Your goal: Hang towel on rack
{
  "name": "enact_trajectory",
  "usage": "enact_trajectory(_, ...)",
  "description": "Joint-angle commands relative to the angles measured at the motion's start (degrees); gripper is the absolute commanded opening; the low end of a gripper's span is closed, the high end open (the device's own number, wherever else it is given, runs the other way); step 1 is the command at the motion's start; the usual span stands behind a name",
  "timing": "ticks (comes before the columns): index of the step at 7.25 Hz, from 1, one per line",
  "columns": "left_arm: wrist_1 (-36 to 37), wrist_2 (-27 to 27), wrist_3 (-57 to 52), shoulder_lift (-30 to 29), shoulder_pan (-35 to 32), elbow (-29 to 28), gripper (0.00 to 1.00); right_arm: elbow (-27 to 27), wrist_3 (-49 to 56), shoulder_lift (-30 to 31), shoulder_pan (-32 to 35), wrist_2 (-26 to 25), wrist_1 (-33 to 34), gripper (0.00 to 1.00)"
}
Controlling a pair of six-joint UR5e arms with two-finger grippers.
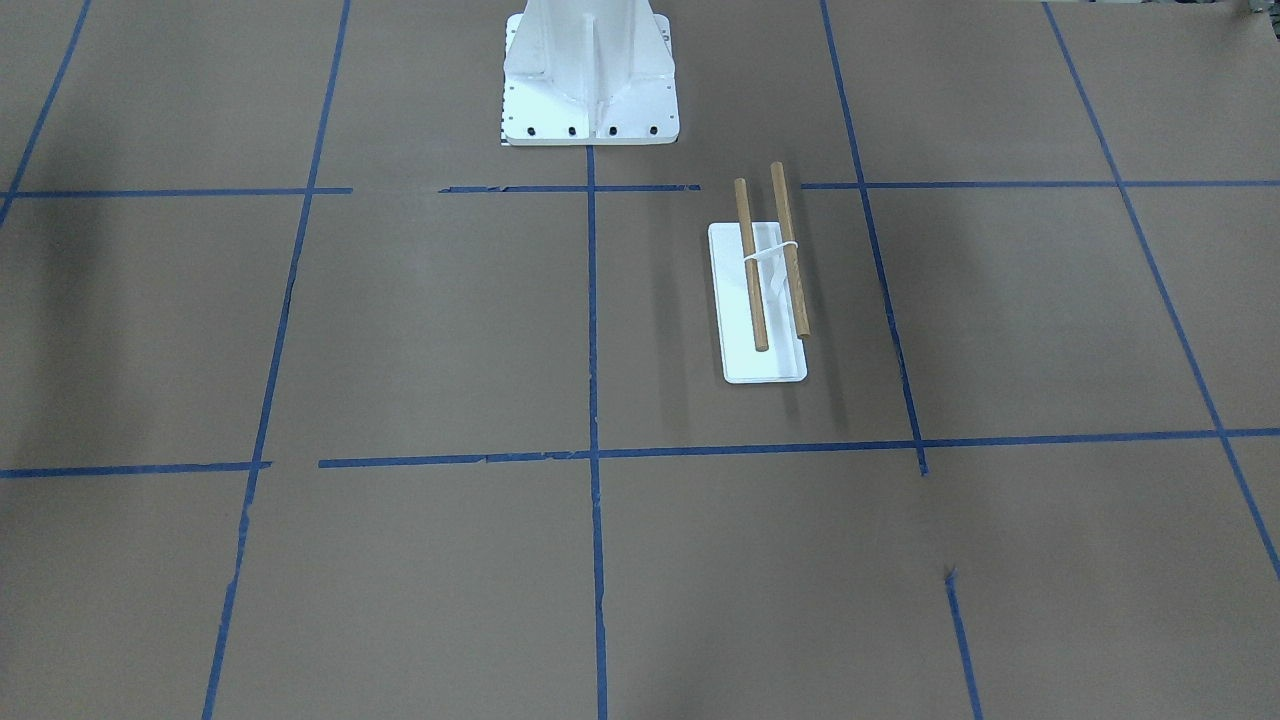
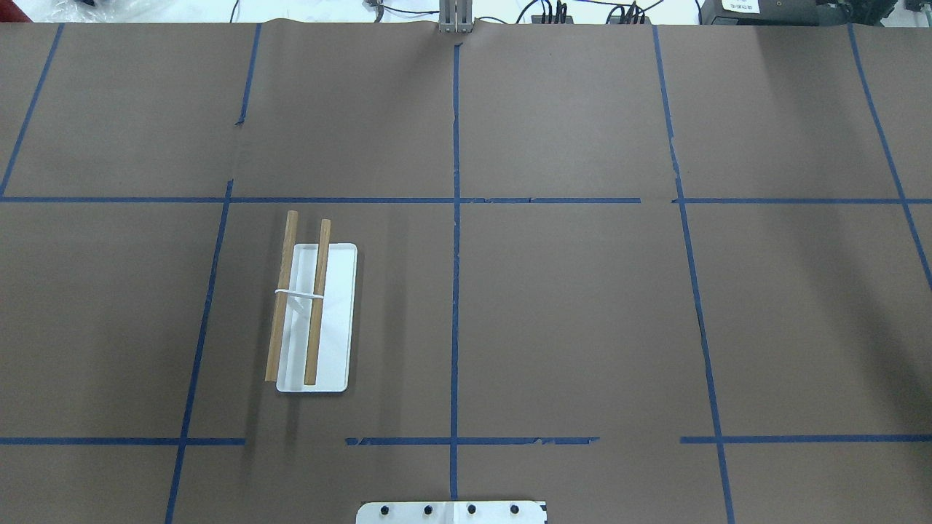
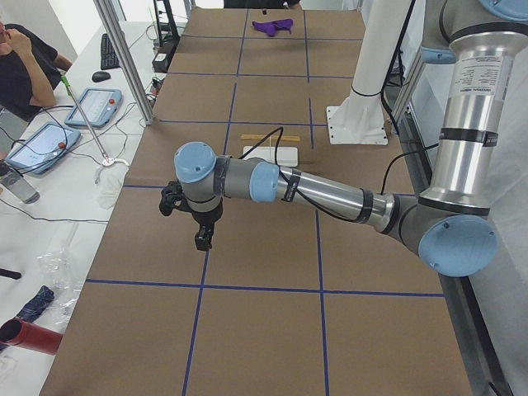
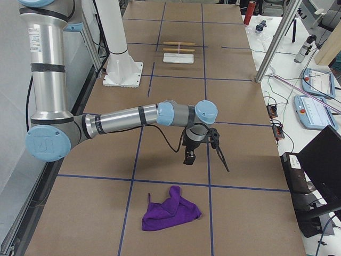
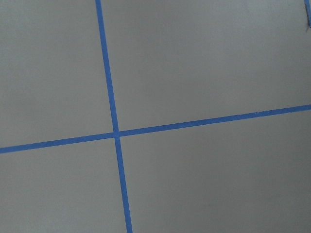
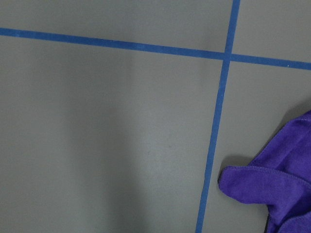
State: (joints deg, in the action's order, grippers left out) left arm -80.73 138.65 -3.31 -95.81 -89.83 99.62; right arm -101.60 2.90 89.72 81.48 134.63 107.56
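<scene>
The rack (image 1: 765,300) has two brown wooden dowels over a flat white base. It stands on the brown table and also shows in the overhead view (image 2: 314,313). The purple towel (image 4: 171,212) lies crumpled on the table at the right end, and its edge shows in the right wrist view (image 6: 277,184). My right gripper (image 4: 189,159) hangs above the table a short way from the towel. My left gripper (image 3: 201,242) hangs over the table's left end, far from the rack. I cannot tell whether either gripper is open or shut. Both wrist views show no fingers.
The white bolted robot pedestal (image 1: 590,100) stands at the table's robot side. Blue tape lines cross the table. A metal pole (image 3: 124,58) and tablets (image 3: 95,107) stand by the operators' side, where a person (image 3: 21,62) sits.
</scene>
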Motion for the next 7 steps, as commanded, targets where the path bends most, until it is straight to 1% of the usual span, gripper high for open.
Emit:
enact_trajectory(1, -0.12, -1.26, -1.16, 1.05, -0.26, 1.09, 1.0, 0.35, 0.0, 0.19, 0.0, 2.12, -0.07, 1.0)
enact_trajectory(2, -0.04, -2.32, -1.17, 0.89, -0.09, 1.53, 1.0, 0.0, 0.0, 0.19, 0.08, 2.13, -0.15, 1.0)
enact_trajectory(3, -0.04, -2.33, -1.17, 0.97, 0.09, 3.36, 1.0, -1.48, 0.0, 0.02, 0.09, 2.22, -0.15, 1.0)
enact_trajectory(4, -0.13, -1.63, -0.3, 0.97, 0.18, 3.82, 1.0, -3.15, -0.26, 0.19, 0.09, 2.3, -0.59, 1.0)
enact_trajectory(5, -0.22, 0.11, 5.37, 0.62, 0.18, 4.61, 1.0, -3.25, -0.26, 0.54, 0.09, 2.65, -0.68, 1.0)
enact_trajectory(6, -1.17, -0.04, 10.21, -0.08, 0.53, 4.87, 1.0, -4.04, -1.92, 0.54, 0.09, 2.92, -0.94, 1.0)
enact_trajectory(7, -6.67, 0.22, 10.26, 0.53, 0.53, 3.92, 1.0, -4.22, -6.37, 0.63, 0.09, 2.66, -2.25, 1.0)
